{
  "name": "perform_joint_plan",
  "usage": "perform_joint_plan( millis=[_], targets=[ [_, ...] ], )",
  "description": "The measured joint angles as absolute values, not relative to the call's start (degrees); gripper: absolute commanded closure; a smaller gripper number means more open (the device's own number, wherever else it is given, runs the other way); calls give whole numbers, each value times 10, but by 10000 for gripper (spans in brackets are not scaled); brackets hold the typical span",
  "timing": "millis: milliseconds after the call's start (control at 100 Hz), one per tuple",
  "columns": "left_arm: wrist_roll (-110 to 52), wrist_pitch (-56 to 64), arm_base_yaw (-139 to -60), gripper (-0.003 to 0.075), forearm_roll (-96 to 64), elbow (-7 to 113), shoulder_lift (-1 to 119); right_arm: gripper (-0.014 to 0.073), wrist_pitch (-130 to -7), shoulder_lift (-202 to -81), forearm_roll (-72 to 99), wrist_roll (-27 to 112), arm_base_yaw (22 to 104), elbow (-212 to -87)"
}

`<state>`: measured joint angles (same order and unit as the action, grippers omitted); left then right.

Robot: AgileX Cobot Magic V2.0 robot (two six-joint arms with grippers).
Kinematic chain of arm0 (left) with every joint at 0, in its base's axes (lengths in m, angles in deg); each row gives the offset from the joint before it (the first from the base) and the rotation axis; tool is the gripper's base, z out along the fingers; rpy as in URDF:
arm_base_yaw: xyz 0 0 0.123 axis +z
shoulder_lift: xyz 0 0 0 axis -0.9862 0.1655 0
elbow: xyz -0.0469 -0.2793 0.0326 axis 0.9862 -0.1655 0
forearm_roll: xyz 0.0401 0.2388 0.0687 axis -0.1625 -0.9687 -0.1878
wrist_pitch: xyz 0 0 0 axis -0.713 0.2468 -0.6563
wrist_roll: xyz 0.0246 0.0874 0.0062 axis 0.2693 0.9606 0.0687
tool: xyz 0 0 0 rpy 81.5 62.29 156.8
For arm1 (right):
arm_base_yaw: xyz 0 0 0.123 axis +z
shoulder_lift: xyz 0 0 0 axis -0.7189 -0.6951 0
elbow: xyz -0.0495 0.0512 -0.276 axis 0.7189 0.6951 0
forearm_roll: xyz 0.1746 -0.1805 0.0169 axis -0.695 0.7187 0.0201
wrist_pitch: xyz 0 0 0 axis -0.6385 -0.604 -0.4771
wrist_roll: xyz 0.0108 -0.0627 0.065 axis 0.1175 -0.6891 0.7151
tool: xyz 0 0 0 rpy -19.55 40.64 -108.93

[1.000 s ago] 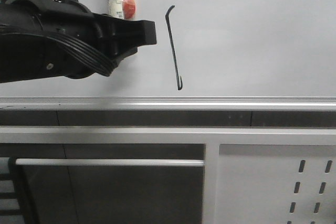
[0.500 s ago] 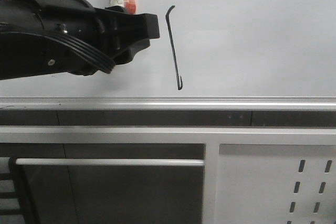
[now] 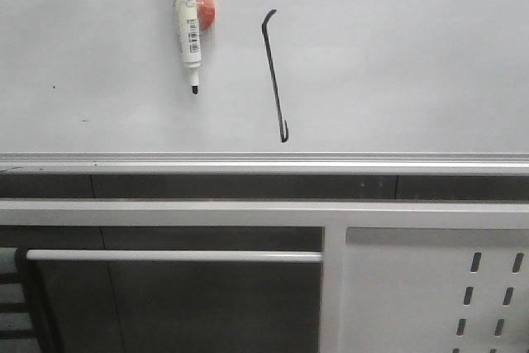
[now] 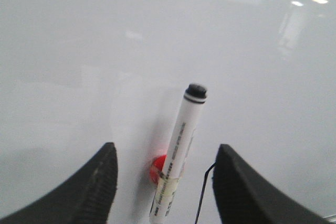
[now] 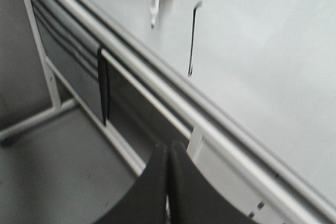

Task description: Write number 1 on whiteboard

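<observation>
The number 1 [image 3: 275,76] is a thin black slanted stroke on the whiteboard [image 3: 397,55]; the stroke also shows in the left wrist view [image 4: 202,198] and in the right wrist view [image 5: 192,38]. To its left a white marker pen [image 3: 186,14] rests on the board beside a red round magnet [image 3: 205,7], black tip pointing down. My left gripper [image 4: 165,148] is open and backed off the board, with the marker [image 4: 181,150] beyond the gap and touching neither finger. My right gripper [image 5: 168,148] is shut on nothing, well away from the board.
A silver rail [image 3: 264,159] runs along the board's lower edge. Below it are a horizontal bar [image 3: 173,256] and a white perforated panel [image 3: 488,295]. A dark strap [image 5: 103,87] hangs from the frame in the right wrist view.
My left arm has drawn back up and to the left, almost out of the front view. That uncovers the marker, which stays on the board. The stroke is unchanged.
</observation>
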<state>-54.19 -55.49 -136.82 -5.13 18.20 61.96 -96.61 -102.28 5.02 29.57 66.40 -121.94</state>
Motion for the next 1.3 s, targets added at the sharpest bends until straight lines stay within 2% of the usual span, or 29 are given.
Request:
perform_joint_plan(
  millis=[110, 320, 540, 1300],
  targets=[
    [-445, -503, -1404, 743, -25, 158, 492, 661, -965, -965, 50, 296, 664, -1219],
    [-293, -300, -1424, 738, 35, 153, 282, 661, -965, -888, 48, 296, 664, -1206],
    [-269, -213, -1425, 738, 47, 153, 173, 661, -969, -869, 48, 296, 664, -1206],
    [-268, -194, -1417, 738, 45, 150, 149, 665, -969, -869, 48, 297, 664, -1206]
  ],
)
